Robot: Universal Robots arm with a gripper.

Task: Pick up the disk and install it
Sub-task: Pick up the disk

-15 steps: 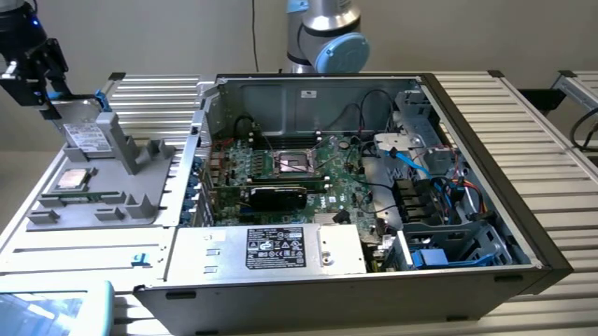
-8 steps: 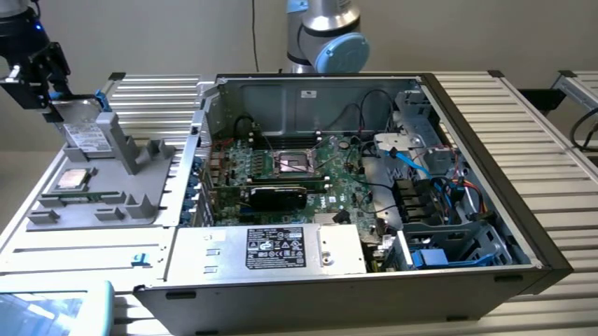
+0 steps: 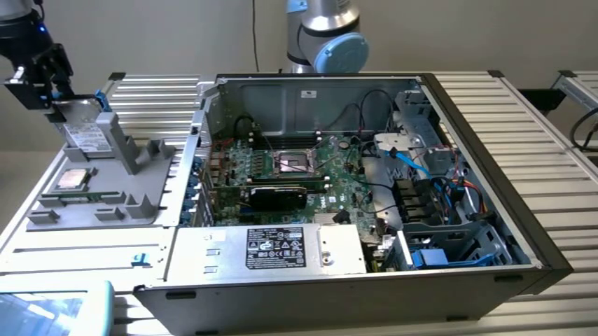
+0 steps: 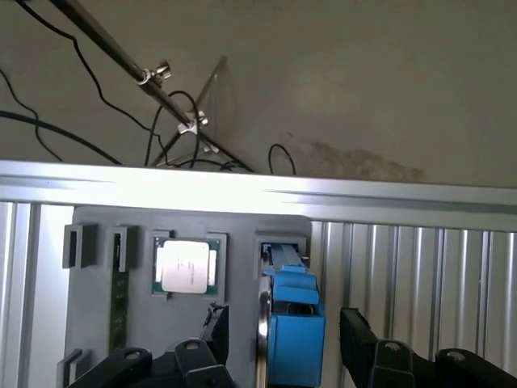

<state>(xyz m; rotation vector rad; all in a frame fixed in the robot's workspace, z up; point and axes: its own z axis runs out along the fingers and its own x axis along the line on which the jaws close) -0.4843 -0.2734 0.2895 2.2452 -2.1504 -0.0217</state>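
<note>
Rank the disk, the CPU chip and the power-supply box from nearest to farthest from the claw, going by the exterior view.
1. The disk, upright in the grey fixture, right under the open claw.
2. The CPU chip, flat on the same fixture, nearer the camera.
3. The power-supply box, inside the computer case, along its side nearest the camera.

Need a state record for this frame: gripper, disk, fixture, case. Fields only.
gripper: gripper open, one finger on each side of the disk's upper edge; contact unclear
disk: flat silver-grey hard drive in a blue plastic carrier frame, standing on edge in a fixture slot
fixture: grey plastic tray, at the exterior view's left of the case; also holds a small square silver CPU chip
case: open black computer case, motherboard exposed
status: disk not lifted, not installed
</note>
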